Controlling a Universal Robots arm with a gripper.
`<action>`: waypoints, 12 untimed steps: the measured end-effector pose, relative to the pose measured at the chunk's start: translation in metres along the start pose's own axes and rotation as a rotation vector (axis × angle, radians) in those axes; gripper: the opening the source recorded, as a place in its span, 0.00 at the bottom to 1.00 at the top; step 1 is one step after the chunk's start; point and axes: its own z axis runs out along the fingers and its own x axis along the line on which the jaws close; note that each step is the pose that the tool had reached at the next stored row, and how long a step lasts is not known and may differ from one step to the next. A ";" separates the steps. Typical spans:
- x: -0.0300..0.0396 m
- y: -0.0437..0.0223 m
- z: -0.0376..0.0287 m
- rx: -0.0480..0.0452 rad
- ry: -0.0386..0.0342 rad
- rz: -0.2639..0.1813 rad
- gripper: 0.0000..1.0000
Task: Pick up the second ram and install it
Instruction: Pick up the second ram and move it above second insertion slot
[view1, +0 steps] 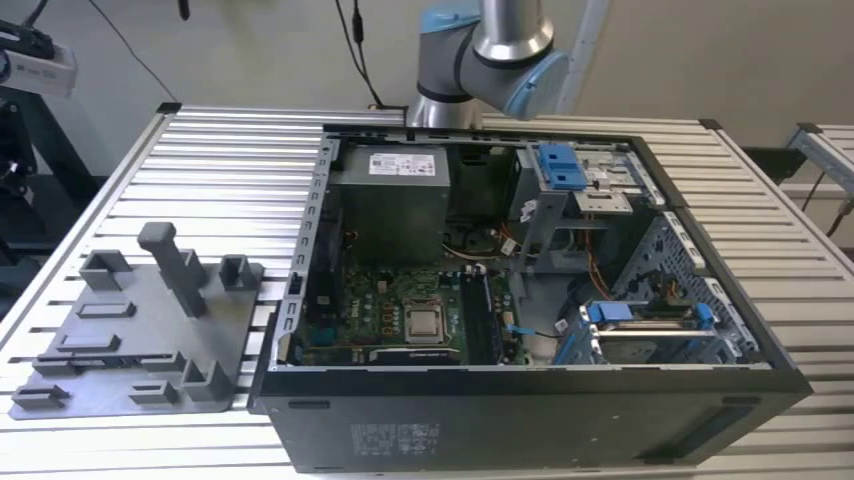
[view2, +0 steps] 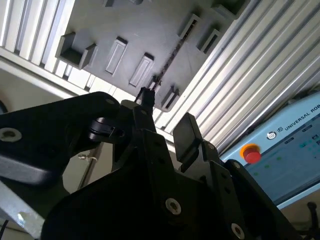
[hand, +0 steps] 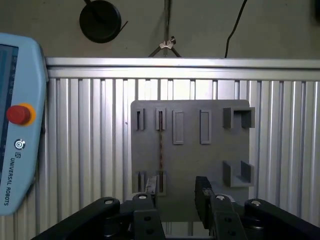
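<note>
I find the hand (hand: 175, 192) spread above the holder plate (view1: 134, 325) at the exterior view's lower left. The second ram (hand: 160, 144) stands edge-up in it, presumably for pinching.

In the exterior view the plate (view1: 134, 335) lies on the table (view1: 227, 170) at 9 o'clock of the case (view1: 534, 415); the first wrist view shows the ram (hand: 160, 145) on it.

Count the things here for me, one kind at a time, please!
Computer case: 1
Grey holder plate: 1
Memory stick on the plate: 1
Robot arm: 1
Gripper: 1
Control tablet: 1
Total: 6
</note>
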 end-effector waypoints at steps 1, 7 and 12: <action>0.0000 0.0000 0.0000 0.0000 0.0000 0.000 0.44; 0.0000 0.0003 0.0019 0.0064 0.0000 0.000 0.44; -0.0001 0.0007 0.0060 0.0132 -0.0002 0.002 0.44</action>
